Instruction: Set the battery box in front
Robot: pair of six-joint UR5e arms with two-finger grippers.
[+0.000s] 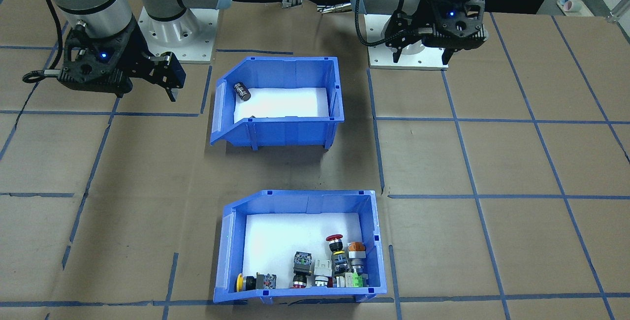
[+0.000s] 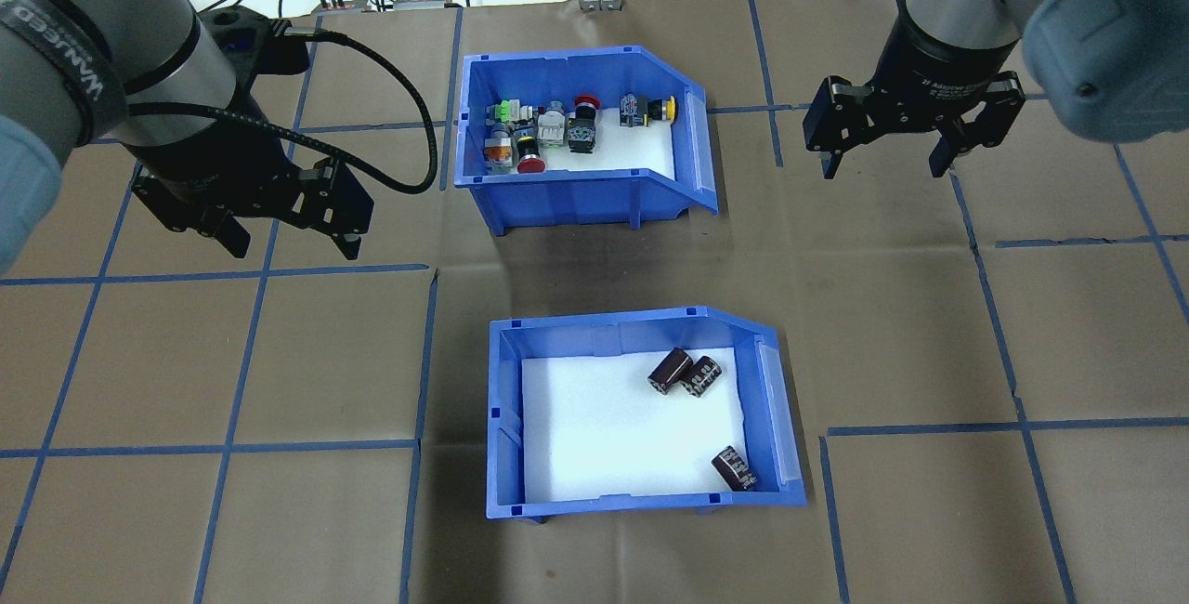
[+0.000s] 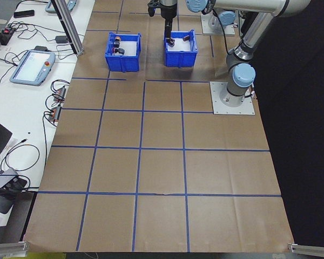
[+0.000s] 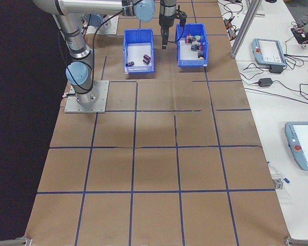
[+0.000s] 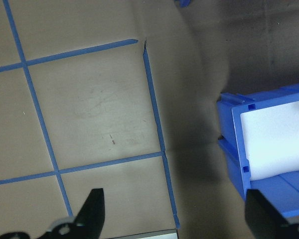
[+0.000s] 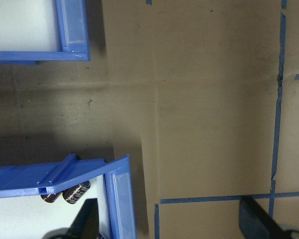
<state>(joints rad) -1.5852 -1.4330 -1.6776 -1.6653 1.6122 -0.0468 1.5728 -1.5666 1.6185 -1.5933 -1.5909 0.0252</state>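
1. With both pincers spread wide and empty, the left pincer [image 2: 286, 234] and right pincer [image 2: 882, 156] risked seizing the look-alike button bin [image 2: 581, 200]; a tilted lift could roll the loose cells [image 2: 685, 373].
2. The battery box [image 2: 641, 502], blue with a sloped front and white foam floor, sat mid-bench, nearer the robot.

Overhead and front views face oppositely, sharing both bins [image 2: 594, 158].
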